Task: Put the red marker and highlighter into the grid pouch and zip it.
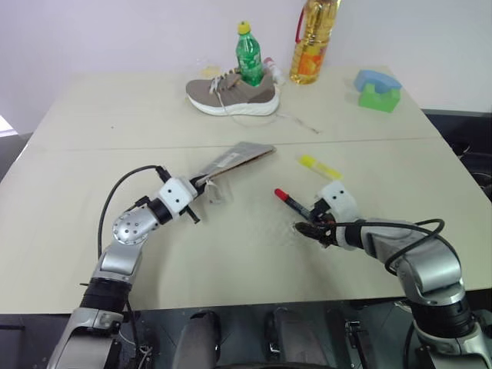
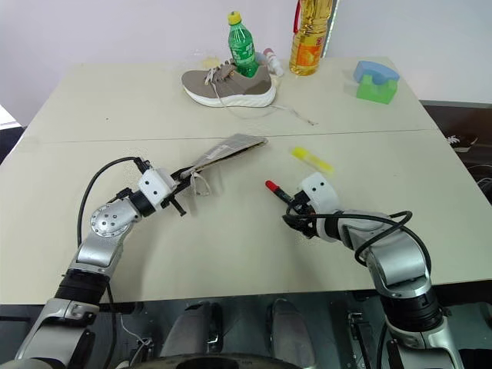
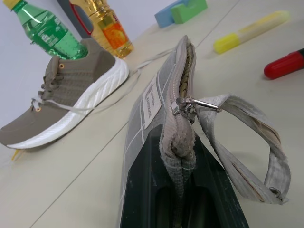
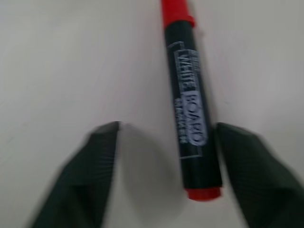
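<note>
Your left pincer [image 1: 201,184] clamps the pouch [image 1: 234,158] level, while your right pincer [image 4: 164,156], angled down, straddles the marker [image 4: 190,102] half-wide.

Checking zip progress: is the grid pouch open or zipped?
Open: the grid pouch, clamped in the left claw, shows a gap along its zipper edge.

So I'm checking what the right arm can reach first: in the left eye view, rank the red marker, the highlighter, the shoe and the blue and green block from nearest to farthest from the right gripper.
1. Red marker: lying right at the right gripper.
2. Highlighter: on the table just beyond the marker.
3. Blue and green block: far right corner.
4. Shoe: far edge, towards the left, slightly farther than the block.
</note>
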### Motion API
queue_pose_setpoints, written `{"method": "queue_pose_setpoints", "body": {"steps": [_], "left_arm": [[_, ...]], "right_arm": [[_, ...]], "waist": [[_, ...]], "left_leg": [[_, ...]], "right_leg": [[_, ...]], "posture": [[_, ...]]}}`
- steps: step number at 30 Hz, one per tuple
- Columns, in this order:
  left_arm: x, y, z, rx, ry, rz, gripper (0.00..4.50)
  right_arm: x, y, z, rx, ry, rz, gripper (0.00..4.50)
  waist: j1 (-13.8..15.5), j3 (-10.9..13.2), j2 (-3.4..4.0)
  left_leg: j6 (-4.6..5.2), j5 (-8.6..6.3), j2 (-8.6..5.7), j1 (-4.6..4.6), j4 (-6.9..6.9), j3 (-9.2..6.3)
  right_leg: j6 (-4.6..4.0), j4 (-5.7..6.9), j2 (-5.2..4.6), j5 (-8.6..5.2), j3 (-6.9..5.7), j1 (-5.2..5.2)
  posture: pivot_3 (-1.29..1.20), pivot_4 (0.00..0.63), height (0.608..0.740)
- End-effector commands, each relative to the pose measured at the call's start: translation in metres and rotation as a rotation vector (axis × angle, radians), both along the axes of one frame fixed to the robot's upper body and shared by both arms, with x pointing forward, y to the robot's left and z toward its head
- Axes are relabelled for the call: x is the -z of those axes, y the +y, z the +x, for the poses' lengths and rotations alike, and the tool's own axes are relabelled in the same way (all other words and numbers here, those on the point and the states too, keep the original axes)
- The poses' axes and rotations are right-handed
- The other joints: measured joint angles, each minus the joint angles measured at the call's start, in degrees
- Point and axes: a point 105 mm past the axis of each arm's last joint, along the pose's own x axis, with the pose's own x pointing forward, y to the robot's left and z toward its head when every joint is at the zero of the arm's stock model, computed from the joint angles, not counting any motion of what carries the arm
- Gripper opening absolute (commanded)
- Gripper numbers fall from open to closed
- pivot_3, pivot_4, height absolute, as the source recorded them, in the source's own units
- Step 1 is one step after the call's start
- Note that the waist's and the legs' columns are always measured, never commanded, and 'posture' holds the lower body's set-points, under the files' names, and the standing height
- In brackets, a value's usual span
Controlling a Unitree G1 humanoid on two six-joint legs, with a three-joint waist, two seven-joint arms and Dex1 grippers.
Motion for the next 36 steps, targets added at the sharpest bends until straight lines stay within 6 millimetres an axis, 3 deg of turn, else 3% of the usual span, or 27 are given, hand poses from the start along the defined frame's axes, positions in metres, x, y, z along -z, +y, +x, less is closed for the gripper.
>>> {"method": "queue_pose_setpoints", "body": {"steps": [1,2,3,8,15,36], "left_arm": [[-0.007,-0.002,-0.001,0.017,-0.033,-0.017,0.0],[-0.006,-0.002,-0.001,0.02,-0.03,-0.018,0.0],[-0.006,-0.002,-0.001,0.023,-0.028,-0.021,0.0],[-0.005,-0.003,-0.003,0.049,-0.011,-0.057,0.0],[-0.006,-0.005,-0.006,0.072,-0.006,-0.079,0.0],[-0.012,-0.021,-0.017,0.146,-0.027,-0.093,0.0]], "right_arm": [[-0.016,0.005,0.001,-0.017,-0.058,0.035,0.98],[-0.019,0.006,0.002,-0.034,-0.084,0.022,0.46],[-0.023,0.007,0.003,-0.057,-0.118,-0.004,0.29],[-0.056,0.004,0.011,-0.198,-0.398,-0.235,0.3],[-0.082,-0.003,0.022,-0.203,-0.505,-0.26,0.3],[-0.067,-0.006,0.029,-0.219,-0.474,-0.35,0.3]], "waist": [[0.0,0.0,0.0],[0.0,0.0,0.0],[0.0,0.0,0.0],[0.0,0.0,-0.01],[0.0,0.0,-0.01],[0.1,0.0,-0.01]], "left_leg": [[0.0,0.0,0.0,0.0,0.0,0.0],[0.0,0.0,0.0,0.0,0.0,0.0],[0.0,0.0,0.0,0.0,0.0,0.0],[0.0,0.0,-0.03,-0.01,0.01,0.01],[0.0,0.0,0.0,0.0,0.0,0.01],[0.0,0.0,-0.01,0.0,0.02,0.01]], "right_leg": [[0.0,0.0,0.01,0.0,0.0,0.0],[0.0,0.0,0.01,0.0,0.0,0.0],[0.0,0.0,0.01,0.0,0.0,0.0],[0.02,-0.02,0.0,-0.01,0.0,-0.01],[0.03,-0.02,0.06,-0.01,0.0,0.0],[0.02,-0.01,0.03,-0.01,0.0,0.01]], "posture": [[0.0,0.15,0.74],[0.0,0.15,0.74],[0.0,0.15,0.74],[0.0,0.15,0.74],[0.0,0.15,0.74],[0.0,0.15,0.74]]}}
